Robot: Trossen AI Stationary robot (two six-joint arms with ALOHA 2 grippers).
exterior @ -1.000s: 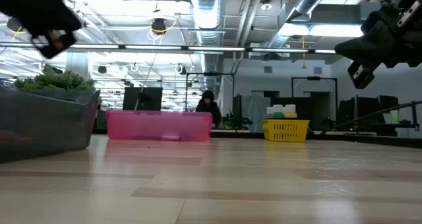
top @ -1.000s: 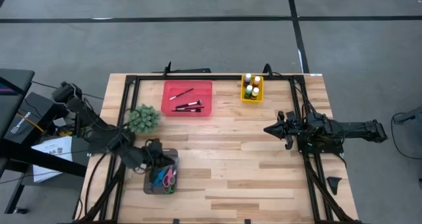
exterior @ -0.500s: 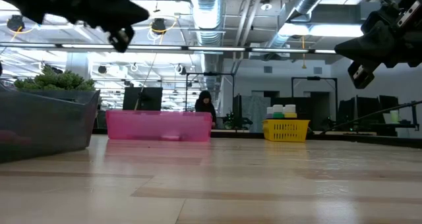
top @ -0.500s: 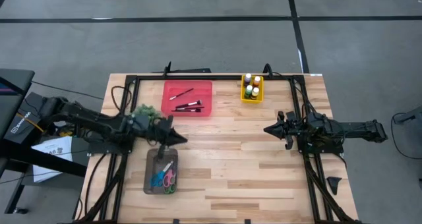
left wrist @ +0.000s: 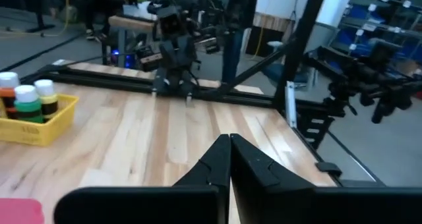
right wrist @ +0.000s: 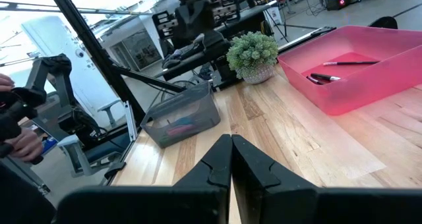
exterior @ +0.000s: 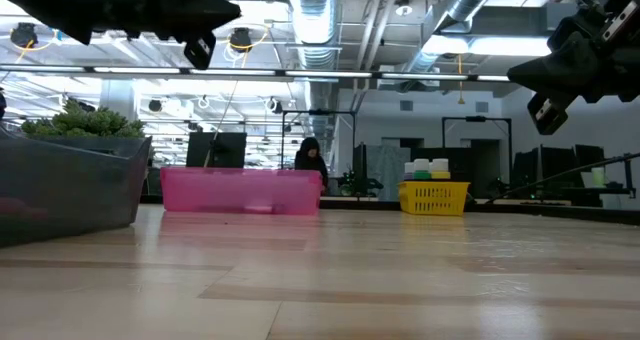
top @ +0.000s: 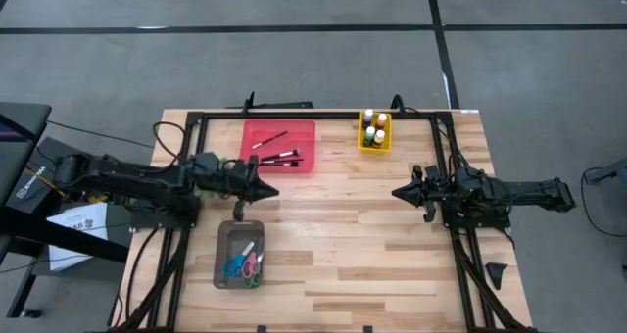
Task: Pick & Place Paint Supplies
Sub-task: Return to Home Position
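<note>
We see a pale plank table [top: 343, 245] on a grey floor [top: 294, 69]. The paint bottles [top: 373, 130] stand in a yellow basket [top: 374, 148] at the far edge, and the brushes [top: 279, 158] lie in the red bin [top: 299, 132] beside it. The left gripper [top: 269, 193] and right gripper [top: 397, 191] hang over mid-table, facing each other, each with its fingers pressed together. Beyond the table, ducts [exterior: 470, 5] cross the ceiling and a person [exterior: 312, 160] shows far off.

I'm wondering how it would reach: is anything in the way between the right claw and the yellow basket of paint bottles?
Nothing visible. Only bare table lies between the right gripper and the yellow basket of paint bottles. The left gripper is off near the red bin.
</note>
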